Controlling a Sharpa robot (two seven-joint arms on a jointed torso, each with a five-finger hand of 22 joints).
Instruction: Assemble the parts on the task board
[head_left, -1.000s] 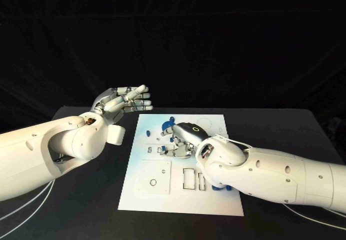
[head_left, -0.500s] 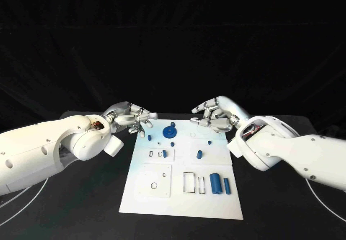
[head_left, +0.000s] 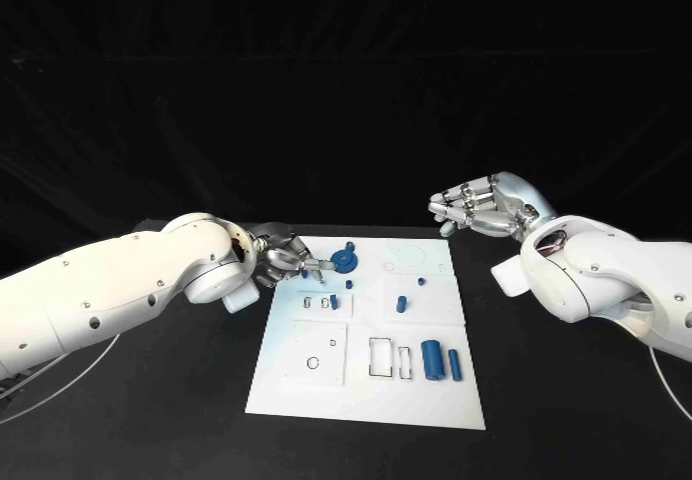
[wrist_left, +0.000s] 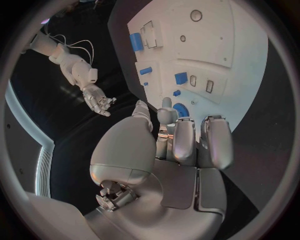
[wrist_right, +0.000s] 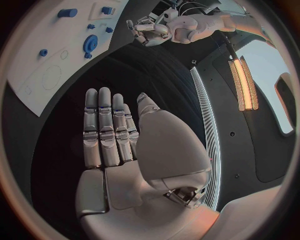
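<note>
Left hand reaching to gear; right hand withdrawn.

Left hand extended over the far-left corner of the task board, fingers drawn together and grasping nothing, fingertips just short of the blue gear, judged a pre-grasp approach. Right hand raised well clear beyond the board's far edge, released and empty, likely parked to leave access. Two blue cylinders lying flat, well apart from both hands.

No readable text, labels, brands or numbers anywhere. The flat white rectangular task board carries only unlettered outline marks: rectangles toward 6 o'clock, circle outlines toward 12 o'clock.
</note>
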